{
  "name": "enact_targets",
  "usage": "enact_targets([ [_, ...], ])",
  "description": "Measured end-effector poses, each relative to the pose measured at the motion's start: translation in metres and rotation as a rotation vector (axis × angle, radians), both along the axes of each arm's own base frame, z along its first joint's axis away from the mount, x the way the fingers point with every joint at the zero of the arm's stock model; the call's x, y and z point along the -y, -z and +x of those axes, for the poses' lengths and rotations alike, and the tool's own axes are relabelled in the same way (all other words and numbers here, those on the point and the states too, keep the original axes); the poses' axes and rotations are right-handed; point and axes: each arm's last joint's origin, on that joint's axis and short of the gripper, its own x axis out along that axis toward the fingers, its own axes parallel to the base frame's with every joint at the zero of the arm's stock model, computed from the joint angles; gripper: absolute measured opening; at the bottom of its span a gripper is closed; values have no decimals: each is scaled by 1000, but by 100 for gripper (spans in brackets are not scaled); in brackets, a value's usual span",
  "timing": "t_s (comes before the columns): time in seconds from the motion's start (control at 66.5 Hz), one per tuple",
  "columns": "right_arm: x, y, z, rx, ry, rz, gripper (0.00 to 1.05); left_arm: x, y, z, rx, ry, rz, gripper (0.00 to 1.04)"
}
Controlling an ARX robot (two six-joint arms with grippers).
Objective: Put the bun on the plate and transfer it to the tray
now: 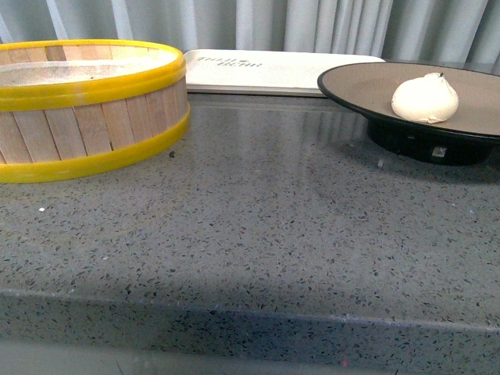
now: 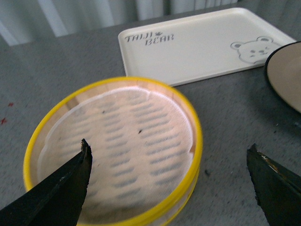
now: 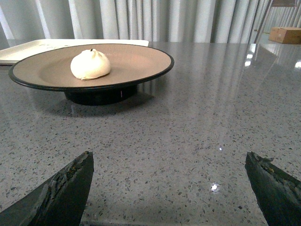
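Note:
The white bun (image 1: pixel 425 98) (image 3: pixel 90 64) rests on the tan plate (image 1: pixel 359 81) (image 3: pixel 141 59) with its black rim and foot, at the right of the counter. Behind it lies the cream tray (image 1: pixel 266 70) (image 2: pixel 197 47) (image 3: pixel 19 49), flat and bare, with dark lettering and a bear face. My left gripper (image 2: pixel 169 155) hangs open over the near edge of the steamer basket, nothing between its fingers. My right gripper (image 3: pixel 169 162) is open above bare counter, some way short of the plate. Neither arm shows in the front view.
A round wooden steamer basket with yellow rims (image 1: pixel 94 86) (image 2: pixel 113 150) stands at the left, a cloth liner inside and nothing on it. Grey speckled counter (image 1: pixel 258 234) stretches between steamer and plate. A curtain hangs behind. A cardboard box (image 3: pixel 286 34) sits far off.

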Motion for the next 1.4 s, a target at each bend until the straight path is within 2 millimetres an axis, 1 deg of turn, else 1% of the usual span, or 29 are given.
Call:
enact_targets([
  [0.03,0,0,0,0,0,0,96,-8,4,-5,7,-31,-2,97],
  [0.06,0,0,0,0,0,0,96,-16,9,-9,59,-106,-31,93],
  [0.09,0,0,0,0,0,0,96,-26,16,-15,138,-162,-78,85],
  [0.15,0,0,0,0,0,0,96,-42,29,-29,222,-192,-130,75],
  [0.196,0,0,0,0,0,0,96,-51,40,-39,242,-197,-149,68],
  [0.211,0,0,0,0,0,0,96,-56,47,-43,245,-205,-150,64],
  [0.241,0,0,0,0,0,0,96,-60,53,-48,243,-192,-153,60],
  [0.256,0,0,0,0,0,0,96,-64,59,-52,241,-196,-154,57],
  [0.316,0,0,0,0,0,0,96,-69,77,-62,236,-224,-156,46],
  [0.376,0,0,0,0,0,0,96,-70,91,-68,228,-227,-159,35],
  [0.436,0,0,0,0,0,0,96,-70,99,-71,224,-219,-162,26],
  [0.512,0,0,0,0,0,0,96,-70,111,-75,216,-217,-163,12],
  [0.572,0,0,0,0,0,0,96,-70,117,-78,216,-219,-167,4],
  [0.918,0,0,0,0,0,0,96,-70,144,-92,225,-219,-170,4],
  [1.143,0,0,0,0,0,0,96,-70,155,-99,226,-219,-170,4],
  [1.399,0,0,0,0,0,0,96,-70,163,-104,226,-219,-170,4],
])
